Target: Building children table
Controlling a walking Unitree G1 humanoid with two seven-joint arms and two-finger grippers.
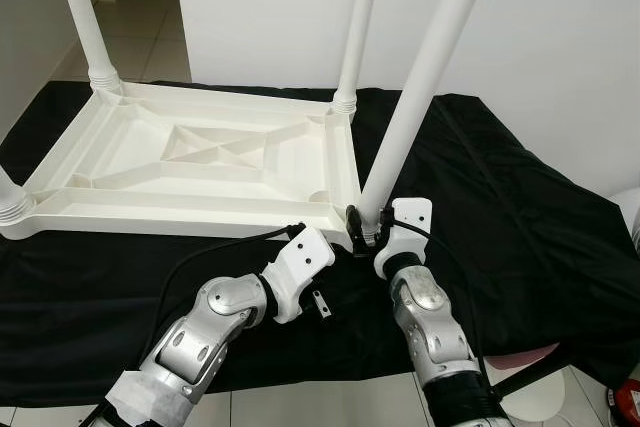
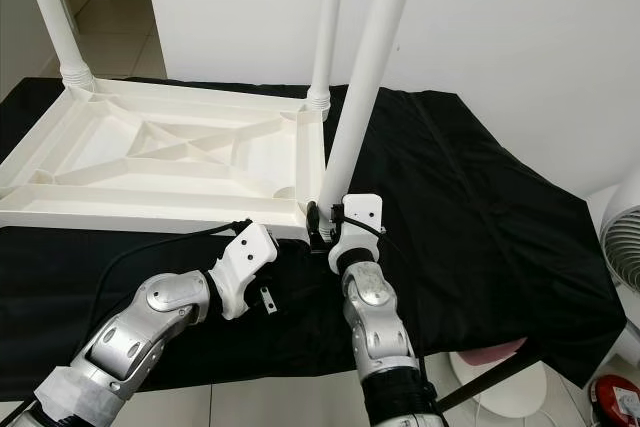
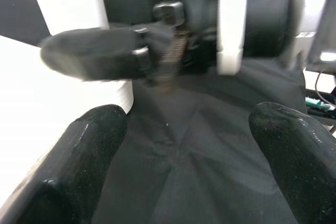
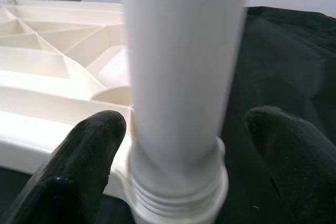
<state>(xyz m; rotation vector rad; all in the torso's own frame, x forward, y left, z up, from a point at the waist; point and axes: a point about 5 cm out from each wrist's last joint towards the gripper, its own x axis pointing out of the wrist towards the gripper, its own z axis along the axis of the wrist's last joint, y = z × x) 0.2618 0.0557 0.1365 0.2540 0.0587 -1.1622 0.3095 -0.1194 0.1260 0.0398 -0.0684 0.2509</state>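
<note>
A white plastic children's table [image 1: 180, 217] lies upside down on a black cloth [image 1: 500, 207]. Upright legs stand in its far left corner [image 1: 80, 7] and far right corner [image 1: 360, 27]. Another leg base shows at the near left corner [image 1: 8, 202]. A further white leg [image 1: 430, 57] leans to the right, its threaded end [image 4: 178, 192] at the table's near right corner. My right gripper [image 1: 366, 227] is open and straddles the bottom of this leg, with fingers [image 4: 79, 171] on either side. My left gripper [image 1: 340, 245] is open just left of it, low over the cloth, holding nothing.
A white wall stands close behind the table, and tiled floor runs off at the far left. A white fan [image 2: 622, 247] and a red object [image 2: 615, 402] sit on the floor to the right. A pink thing [image 1: 530, 357] pokes out under the cloth's near edge.
</note>
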